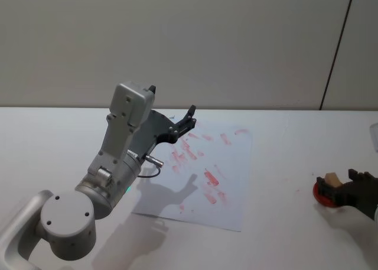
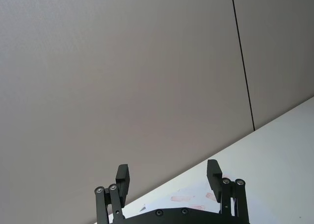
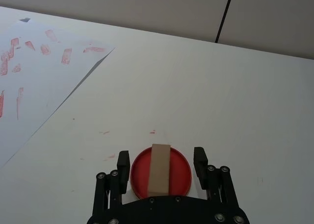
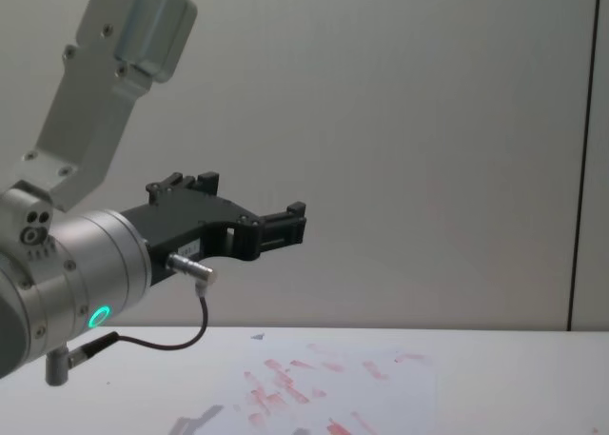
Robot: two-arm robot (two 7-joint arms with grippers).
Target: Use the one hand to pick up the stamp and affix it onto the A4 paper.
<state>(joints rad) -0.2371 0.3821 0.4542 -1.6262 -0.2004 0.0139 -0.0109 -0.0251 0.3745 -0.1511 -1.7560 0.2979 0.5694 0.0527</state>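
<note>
Black plastic fingers (image 3: 122,161) of the right gripper (image 3: 160,161) are standing apart, flanking a round red ink pad (image 3: 160,172) without touching the stamp (image 3: 159,169). The squared, light-tan wooden block is lying flat on the pad, long axis running straight away from the gripper. The white A4 paper (image 1: 233,163), smeared with red-pink prints, is lying well apart on the tabletop (image 1: 283,158). The left gripper (image 1: 188,119) is hovering above the sheet, fingers spread.
</note>
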